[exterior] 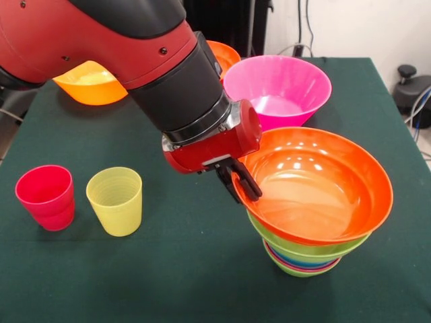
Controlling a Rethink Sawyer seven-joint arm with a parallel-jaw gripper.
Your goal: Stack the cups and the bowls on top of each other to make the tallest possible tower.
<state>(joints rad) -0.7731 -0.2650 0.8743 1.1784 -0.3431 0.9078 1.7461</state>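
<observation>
A dark green table (168, 282) fills most of the view. Beyond its edge at 1 o'clock, a white wall (363, 27) with thin cables (304, 27) hanging down. At 3 o'clock, a black knobbed stand (407, 73) and more cables (423, 108).

My arm (135, 50) slants down from upper left, wrist angled right. The tool (241, 183) points downward, its dark fingers (248, 182) close together, pinching an orange rim.

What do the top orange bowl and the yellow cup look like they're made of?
Orange bowl: likely hard plastic with a glossy finish, judging by the sharp light spots inside. Yellow cup: likely thin plastic, slightly see-through with a duller sheen and fine ribs running round it.
</observation>
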